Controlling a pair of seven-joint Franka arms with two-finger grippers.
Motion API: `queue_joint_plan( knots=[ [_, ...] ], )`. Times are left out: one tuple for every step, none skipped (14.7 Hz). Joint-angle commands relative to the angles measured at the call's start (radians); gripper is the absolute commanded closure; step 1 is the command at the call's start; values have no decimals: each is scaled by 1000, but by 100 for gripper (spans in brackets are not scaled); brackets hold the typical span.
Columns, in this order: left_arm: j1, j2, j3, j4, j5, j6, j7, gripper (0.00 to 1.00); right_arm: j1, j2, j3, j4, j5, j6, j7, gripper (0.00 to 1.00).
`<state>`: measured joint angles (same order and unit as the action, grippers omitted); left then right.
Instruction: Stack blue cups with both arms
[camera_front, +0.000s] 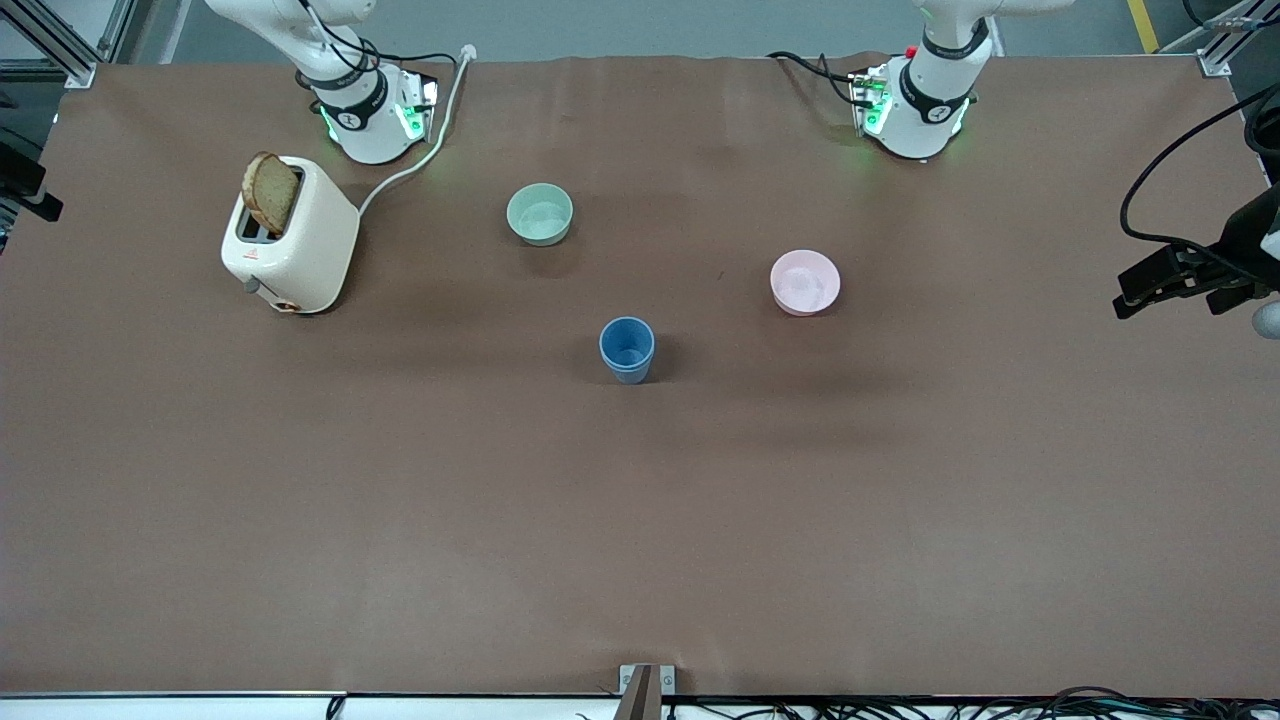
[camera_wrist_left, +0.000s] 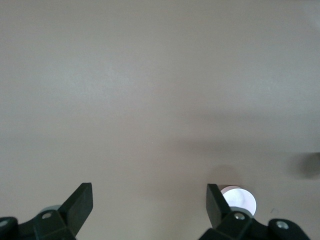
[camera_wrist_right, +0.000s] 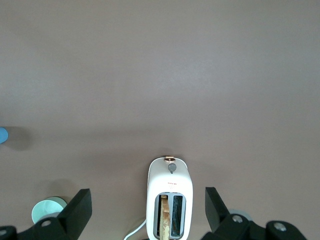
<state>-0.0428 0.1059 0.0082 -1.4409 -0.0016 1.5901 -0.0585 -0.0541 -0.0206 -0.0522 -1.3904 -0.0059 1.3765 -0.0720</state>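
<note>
One blue cup (camera_front: 627, 348) stands upright in the middle of the table, nearer to the front camera than both bowls. A second rim shows low on its wall, so it looks like one cup nested in another. No separate second blue cup is in view. A sliver of it shows in the right wrist view (camera_wrist_right: 2, 135). My left gripper (camera_wrist_left: 150, 200) is open and empty, high over bare table beside the pink bowl. Its black hand shows in the front view (camera_front: 1180, 275). My right gripper (camera_wrist_right: 148, 202) is open and empty, high over the toaster.
A pale green bowl (camera_front: 540, 213) stands near the right arm's base. A pink bowl (camera_front: 805, 282) stands toward the left arm's end. A cream toaster (camera_front: 290, 245) with a slice of bread and its white cord stands at the right arm's end.
</note>
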Motion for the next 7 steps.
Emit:
queue_joint_plan(
  knots=[
    [-5,-15,-2,2,0,-18,-1,0,-18,-10,14,-10,21,7,-11,0],
    [-3,-15,-2,2,0,-18,-1,0,-18,-12,14,-10,23,6,-11,0],
    [-3,-15,-2,2,0,-18,-1,0,-18,-12,14,-10,21,3,-12,0],
    [-2,-15,-2,2,0,-18,0,0,-18,-12,14,-10,23,4,-11,0],
    [-2,-15,-2,2,0,-18,0,0,-18,-10,14,-10,21,4,-11,0],
    [-2,-15,-2,2,0,-18,0,0,-18,-10,14,-10,23,4,-11,0],
    [-3,-15,-2,2,0,-18,0,0,-17,-10,14,-10,23,4,-11,0]
  ],
)
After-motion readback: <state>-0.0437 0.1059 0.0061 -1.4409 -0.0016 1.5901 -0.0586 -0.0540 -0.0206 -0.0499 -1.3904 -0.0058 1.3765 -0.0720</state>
